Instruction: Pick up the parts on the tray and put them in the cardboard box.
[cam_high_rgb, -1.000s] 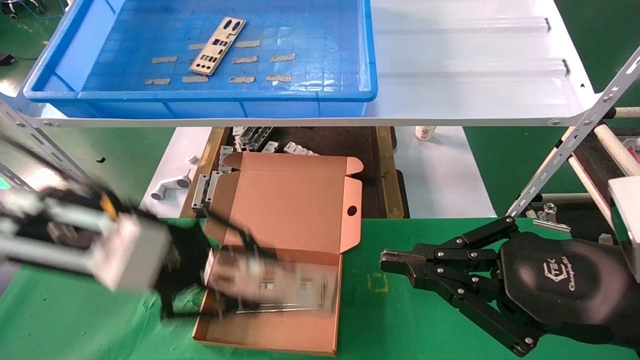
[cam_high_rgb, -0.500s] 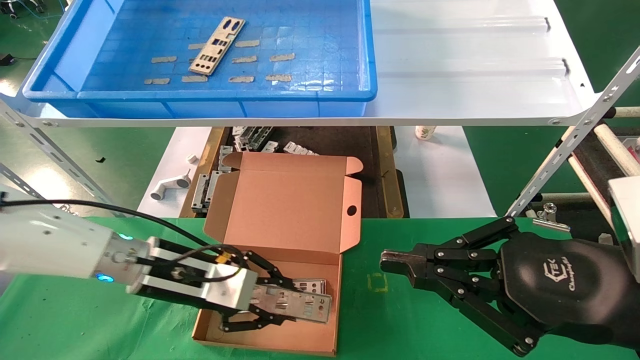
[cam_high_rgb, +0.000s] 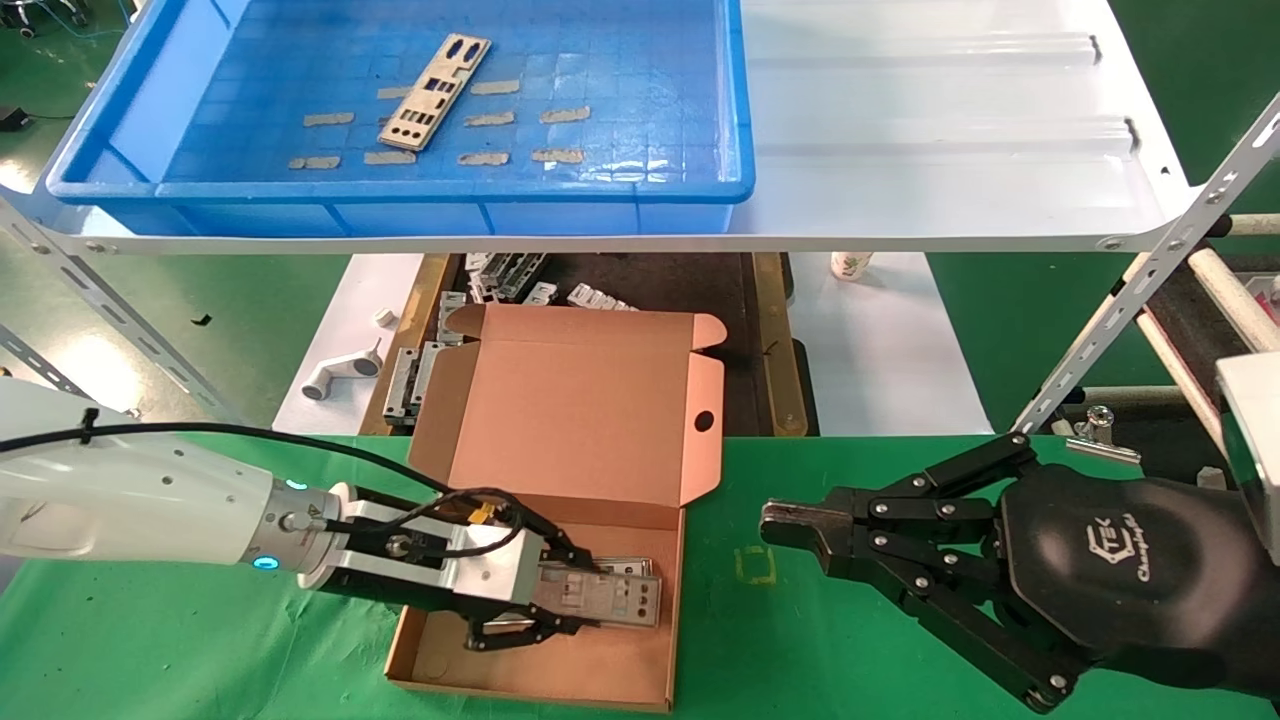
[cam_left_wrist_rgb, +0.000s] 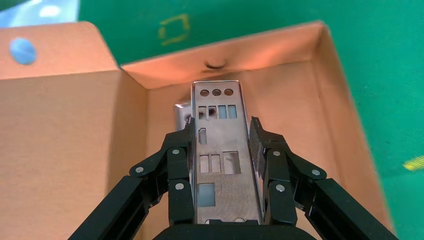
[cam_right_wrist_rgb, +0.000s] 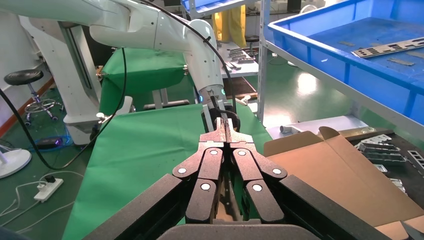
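Silver-grey and punched with small cutouts, the held part (cam_high_rgb: 605, 597) sits clamped by its long edges in the left gripper (cam_high_rgb: 560, 598), low over the open cardboard box (cam_high_rgb: 560, 665) on the green surface (cam_high_rgb: 800, 640). The wrist view shows its far end reaching toward the box's end wall, with a second plate (cam_left_wrist_rgb: 181, 114) already lying in the box just beside and beneath it. One more part (cam_high_rgb: 434, 91) lies in the blue tray (cam_high_rgb: 400, 190) on the white shelf (cam_high_rgb: 950, 150) above.

The likeliest slip, as I judge it, is releasing while the plate is tilted: its free end could catch the end wall or ride up on the plate below and come to rest propped on the rim. A thin plate may also cling to one finger as the jaws part and be dragged askew. The right gripper (cam_high_rgb: 785, 525) stays parked in the air above the surface right of the box, jaws closed and holding nothing.
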